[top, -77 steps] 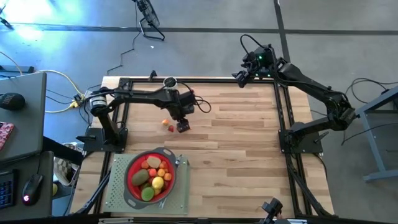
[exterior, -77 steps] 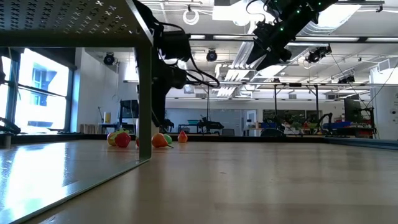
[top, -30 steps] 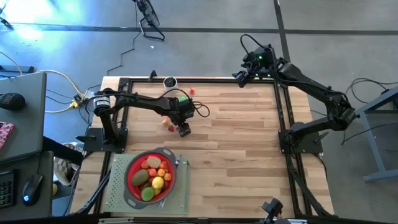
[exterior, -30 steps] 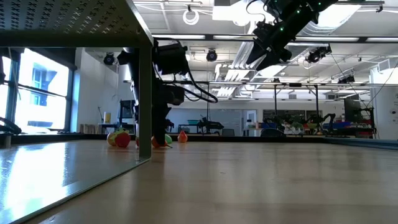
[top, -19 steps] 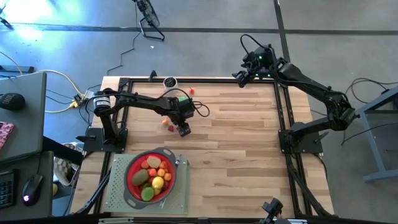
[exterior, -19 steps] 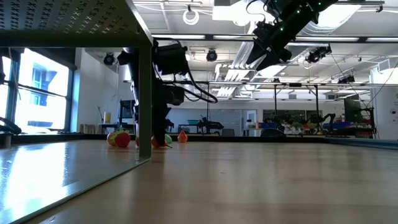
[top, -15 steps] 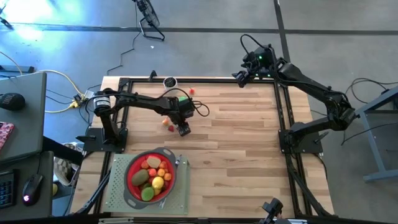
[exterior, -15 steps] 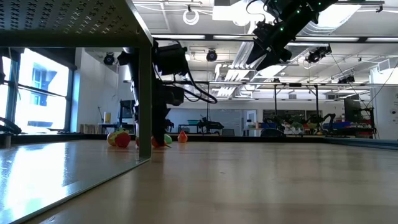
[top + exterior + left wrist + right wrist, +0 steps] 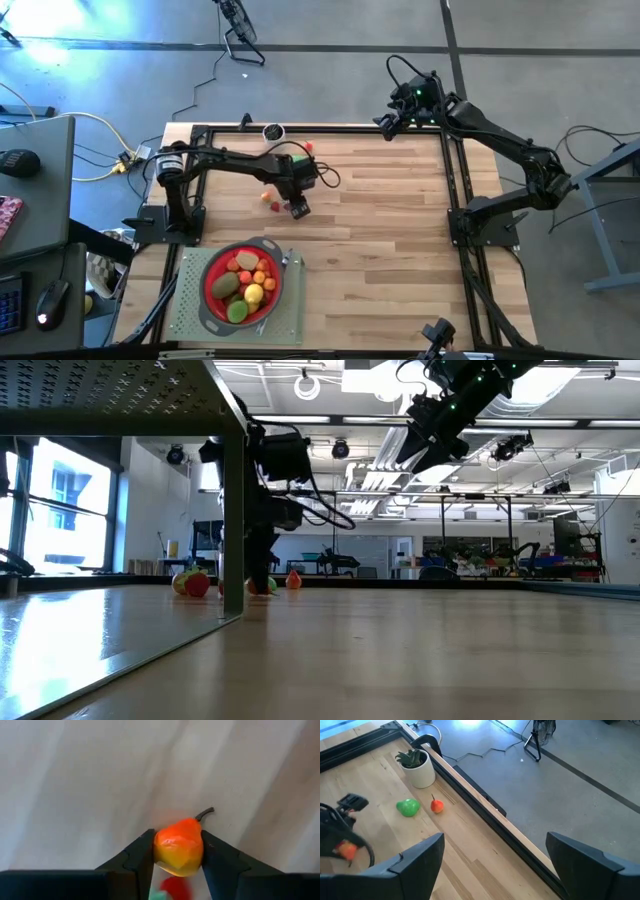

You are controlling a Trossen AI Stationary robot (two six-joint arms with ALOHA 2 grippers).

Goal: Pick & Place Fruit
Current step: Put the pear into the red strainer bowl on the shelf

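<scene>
- Change since earlier frames: left gripper (image 9: 177,851) has shifted slightly along the table and drawn its jaws in; both dark fingers (image 9: 141,855) now sit against the sides of an orange-yellow toy pear (image 9: 179,846).
- Left gripper, position: low over the wooden table (image 9: 390,230), mid-left, seen in the high view at (image 9: 296,209).
- Pear, status: pinched on both flanks, stem pointing away from the wrist camera; whether it is off the table yet, cannot tell.
- Adjacent item: small red fruit (image 9: 274,206) just beside the gripper, untouched.
- Further loose fruit: green fruit (image 9: 408,807) and red-orange fruit (image 9: 437,806) near a small potted plant (image 9: 419,767) at the far edge.
- Red strainer (image 9: 208,297): near-left corner, already holding several fruits.
- Right gripper (image 9: 492,852): jaws wide apart, holding nothing, parked high over the far right edge.
- Judgement: grasp looks secured; lift and carry to the strainer likely follow.
</scene>
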